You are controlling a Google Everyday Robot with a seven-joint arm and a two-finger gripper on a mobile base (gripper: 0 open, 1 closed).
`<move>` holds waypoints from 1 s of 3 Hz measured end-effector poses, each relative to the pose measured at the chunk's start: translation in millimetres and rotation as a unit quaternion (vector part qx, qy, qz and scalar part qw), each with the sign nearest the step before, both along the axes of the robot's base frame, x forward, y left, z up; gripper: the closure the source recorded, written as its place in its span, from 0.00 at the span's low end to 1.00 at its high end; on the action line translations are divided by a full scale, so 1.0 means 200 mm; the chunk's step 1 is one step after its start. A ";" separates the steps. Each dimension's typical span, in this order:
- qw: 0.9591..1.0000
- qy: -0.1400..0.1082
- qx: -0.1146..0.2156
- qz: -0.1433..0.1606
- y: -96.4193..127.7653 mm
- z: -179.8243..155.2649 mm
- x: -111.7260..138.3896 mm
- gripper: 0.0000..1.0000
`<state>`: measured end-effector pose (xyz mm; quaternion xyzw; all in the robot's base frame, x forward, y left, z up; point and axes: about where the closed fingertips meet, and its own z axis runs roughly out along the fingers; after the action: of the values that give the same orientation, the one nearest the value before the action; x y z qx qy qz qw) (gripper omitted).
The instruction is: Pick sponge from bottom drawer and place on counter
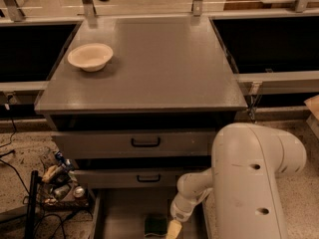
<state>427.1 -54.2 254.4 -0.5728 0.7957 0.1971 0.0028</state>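
The bottom drawer [119, 214] is pulled out at the foot of the grey cabinet. On its floor lies the sponge [155, 226], dark green face up, near the frame's lower edge. My gripper [173, 230] reaches down into the drawer on the white arm, its yellowish tip just right of the sponge and against its edge. The frame's bottom edge cuts off the tip. The counter [149, 68] is the broad grey top of the cabinet, well above.
A cream bowl [90, 57] sits at the counter's left rear. Two upper drawers with black handles [145, 143] are closed. A caddy of small items [61, 185] and cables stand on the floor left. My bulky white arm [251, 183] fills the lower right.
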 end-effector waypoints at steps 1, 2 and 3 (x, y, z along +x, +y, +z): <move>1.000 -0.001 0.019 -0.005 0.01 -0.02 0.05 0.00; 1.000 -0.001 0.019 -0.005 0.01 -0.02 0.05 0.00; 1.000 0.007 0.026 -0.004 0.02 -0.07 0.04 0.00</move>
<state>434.6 -50.4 240.1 -0.5679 0.7926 0.2215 0.0122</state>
